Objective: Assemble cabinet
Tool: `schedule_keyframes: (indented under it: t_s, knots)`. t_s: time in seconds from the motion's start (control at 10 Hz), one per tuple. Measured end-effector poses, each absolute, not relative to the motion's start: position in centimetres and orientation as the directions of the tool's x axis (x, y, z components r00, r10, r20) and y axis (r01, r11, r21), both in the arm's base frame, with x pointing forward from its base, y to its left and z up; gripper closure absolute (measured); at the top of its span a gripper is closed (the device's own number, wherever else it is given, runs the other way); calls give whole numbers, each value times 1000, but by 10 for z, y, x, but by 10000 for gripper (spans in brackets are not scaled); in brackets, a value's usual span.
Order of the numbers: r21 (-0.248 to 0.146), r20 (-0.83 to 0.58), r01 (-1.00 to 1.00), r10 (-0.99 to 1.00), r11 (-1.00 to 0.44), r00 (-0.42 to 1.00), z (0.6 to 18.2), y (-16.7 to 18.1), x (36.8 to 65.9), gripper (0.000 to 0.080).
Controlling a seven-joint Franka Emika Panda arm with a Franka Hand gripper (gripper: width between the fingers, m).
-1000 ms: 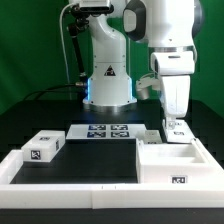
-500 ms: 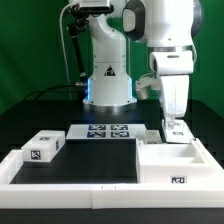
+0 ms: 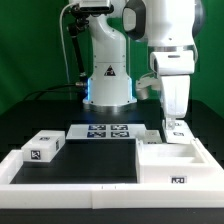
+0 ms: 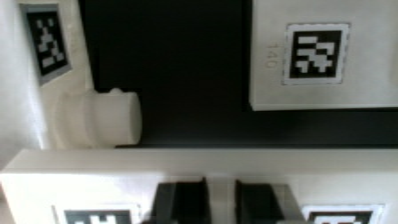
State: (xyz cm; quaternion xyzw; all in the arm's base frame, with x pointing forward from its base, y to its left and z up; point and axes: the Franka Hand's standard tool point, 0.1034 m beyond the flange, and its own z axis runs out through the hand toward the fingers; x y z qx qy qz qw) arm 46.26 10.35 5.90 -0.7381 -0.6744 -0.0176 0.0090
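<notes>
Smooth white plastic on the cabinet (image 3: 155, 175), satin rather than shiny, with the same finish on the loose panel (image 3: 43, 147) well off to the exterior view's left of it. Printed black-and-white tags (image 4: 317, 52) flat and matt, like paper stickers. Matt black table (image 3: 95, 165) beside the cabinet, no glare. Thin, paper-like marker board (image 3: 103, 131) further back from the cabinet. Glossy white shell on the arm (image 3: 170, 25) above the cabinet, with highlights along its curves. Dark, matt fingers (image 4: 183, 205).
</notes>
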Motion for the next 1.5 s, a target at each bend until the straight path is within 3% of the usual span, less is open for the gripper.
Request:
schedule_keyframes:
  t_s: [0.6, 1.5]
  knots:
    - [5, 38, 996, 995, -89, 89, 57, 104, 464, 731]
    - [29, 51, 991, 990, -133, 131, 56, 96, 540, 731]
